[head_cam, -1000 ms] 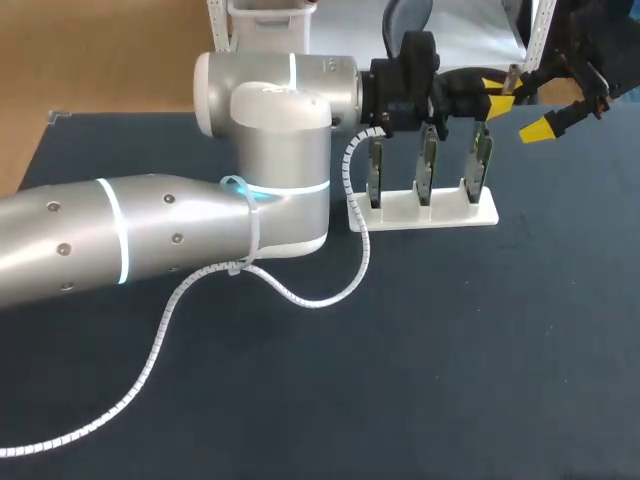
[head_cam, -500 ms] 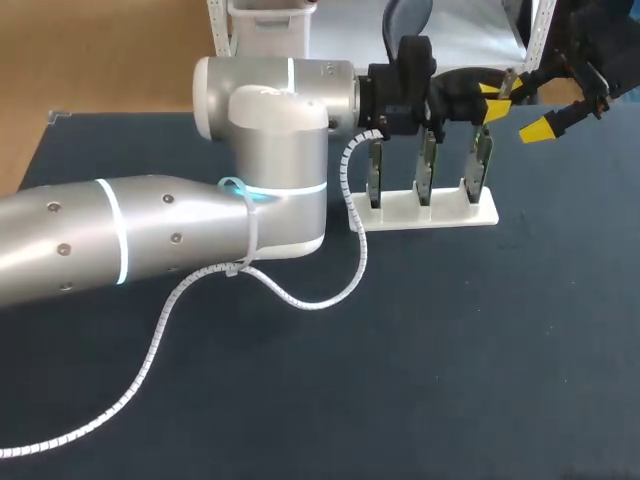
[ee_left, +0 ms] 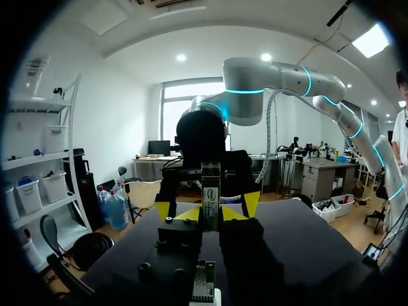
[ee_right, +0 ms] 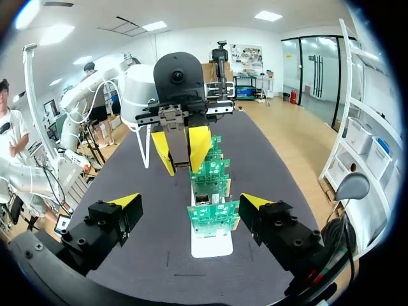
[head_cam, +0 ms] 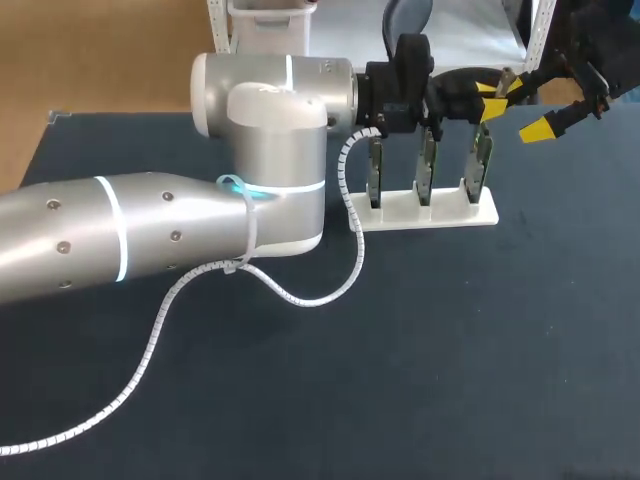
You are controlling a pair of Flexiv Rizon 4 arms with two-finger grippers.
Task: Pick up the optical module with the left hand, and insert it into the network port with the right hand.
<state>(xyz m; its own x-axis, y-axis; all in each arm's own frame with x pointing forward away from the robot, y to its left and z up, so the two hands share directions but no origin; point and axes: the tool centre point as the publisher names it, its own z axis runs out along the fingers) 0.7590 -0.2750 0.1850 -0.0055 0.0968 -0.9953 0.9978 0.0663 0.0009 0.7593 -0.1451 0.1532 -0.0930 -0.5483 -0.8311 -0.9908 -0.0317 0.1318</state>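
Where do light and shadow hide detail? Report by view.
Head view: bright sheen on left arm, table evenly lit. Left wrist view: left claw in shadow, module between its tips lit. Right wrist view: circuit boards evenly lit, no glare.

Legible text, numbers, signs: none that we can read.

Item one: optical module (ee_left: 210, 191), with a pale label bearing dark print on its face, the characters too small for us to make out.

Item two: green circuit boards (ee_right: 213, 218) standing in the white stand (ee_right: 210, 245), with fine markings, likewise unreadable to us.
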